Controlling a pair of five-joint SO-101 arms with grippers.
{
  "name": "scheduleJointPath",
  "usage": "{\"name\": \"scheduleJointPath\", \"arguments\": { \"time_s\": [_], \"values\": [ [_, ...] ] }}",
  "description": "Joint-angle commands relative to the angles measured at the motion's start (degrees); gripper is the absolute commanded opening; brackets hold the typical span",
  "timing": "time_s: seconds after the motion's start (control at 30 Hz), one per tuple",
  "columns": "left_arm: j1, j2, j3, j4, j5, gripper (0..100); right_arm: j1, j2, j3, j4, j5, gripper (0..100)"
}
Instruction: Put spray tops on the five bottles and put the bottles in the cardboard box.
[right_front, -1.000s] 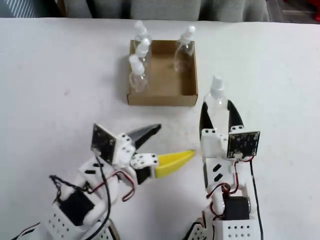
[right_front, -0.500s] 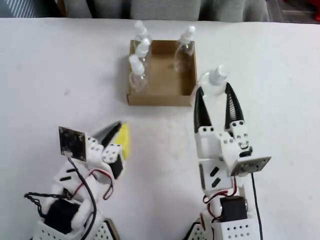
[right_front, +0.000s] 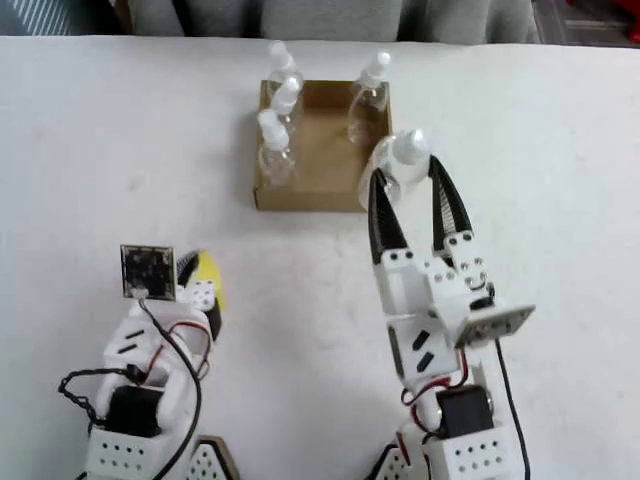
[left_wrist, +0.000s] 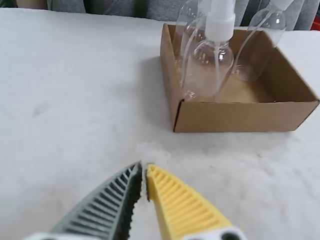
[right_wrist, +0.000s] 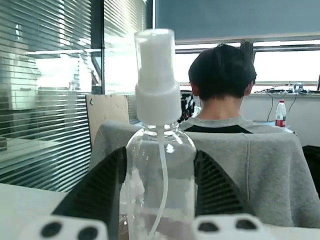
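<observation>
Just right of centre in the high view, clamped between the black fingers (right_front: 378, 215) of the right gripper (right_front: 405, 178): a clear bottle (right_front: 398, 165) with a white spray top (right_front: 412, 145), upright, over the lower right corner of the cardboard box (right_front: 310, 198). Inside the box, three capped bottles (right_front: 277, 150) along the left wall and a fourth bottle (right_front: 368, 100) at upper right. At lower left, well apart from the box, the left gripper (right_front: 205, 270), pinched together on nothing, grey finger (left_wrist: 112, 200) against yellow finger (left_wrist: 177, 202), low over the white table (right_front: 100, 150).
</observation>
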Motion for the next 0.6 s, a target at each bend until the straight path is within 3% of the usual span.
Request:
{"name": "scheduleJointPath", "arguments": {
  "time_s": [0.0, 0.17, 0.27, 0.47, 0.57],
  "values": [
    [-2.9, -0.5, 2.1, -4.0, -1.6, 2, -0.3, 10.5, -8.4, -1.5, -0.6, 1.7],
    [-6.7, -0.4, 2.1, -3.3, -1.6, 2, -0.3, 22.5, -14.2, -2.5, -0.7, 1.7],
    [-7.0, -0.4, 2.1, -1.2, -1.7, 2, -0.1, 28.8, -14.4, -9.5, -0.7, 1.7],
    [-6.8, -0.4, 2.1, 1.6, -12.7, 2, -0.3, 43.5, -14.5, -24.7, -0.7, 1.7],
    [-6.8, -0.4, 2.1, 1.8, -13.4, 2, -0.3, 51.0, -14.9, -31.3, -0.7, 2.0]
  ]
}}
